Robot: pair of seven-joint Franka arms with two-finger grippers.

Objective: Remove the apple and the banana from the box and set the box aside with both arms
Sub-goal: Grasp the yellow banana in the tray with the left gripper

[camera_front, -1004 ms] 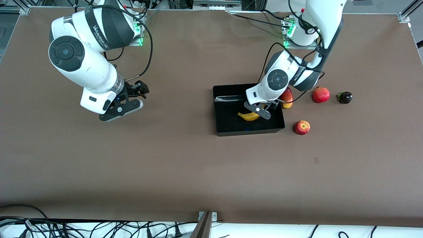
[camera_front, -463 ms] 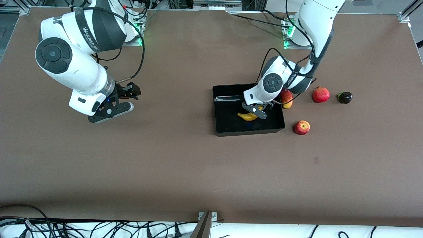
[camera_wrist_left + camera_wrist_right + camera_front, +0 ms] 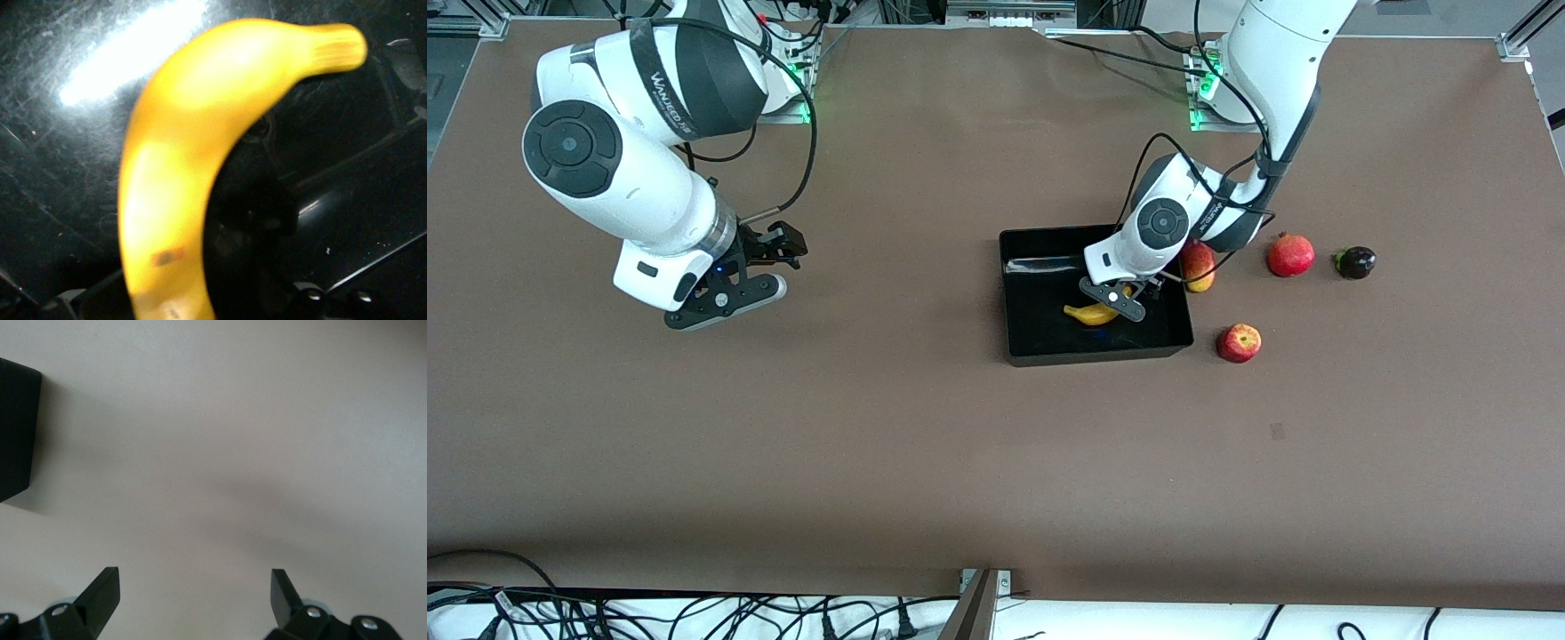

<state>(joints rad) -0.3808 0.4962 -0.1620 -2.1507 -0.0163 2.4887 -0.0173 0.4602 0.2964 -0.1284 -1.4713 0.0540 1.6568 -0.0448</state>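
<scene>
Left hand [image 3: 1113, 300] down in the box [image 3: 1049, 342] at the banana [image 3: 1089, 313], grip state unclear; a loose pinch could drop it. Right hand [image 3: 193, 590] waits wide apart over bare table [image 3: 925, 427]; apple [image 3: 1239, 342] already out.

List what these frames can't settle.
- Left gripper on the banana: front view, its own wrist covers the fingertips; left wrist view, the blurred banana fills the frame. Grip unconfirmed.
- Mango: front view, half hidden by the left arm.
- Box: right wrist view, cut off at the edge.
- Dark fruit: front view, too small to identify.
</scene>
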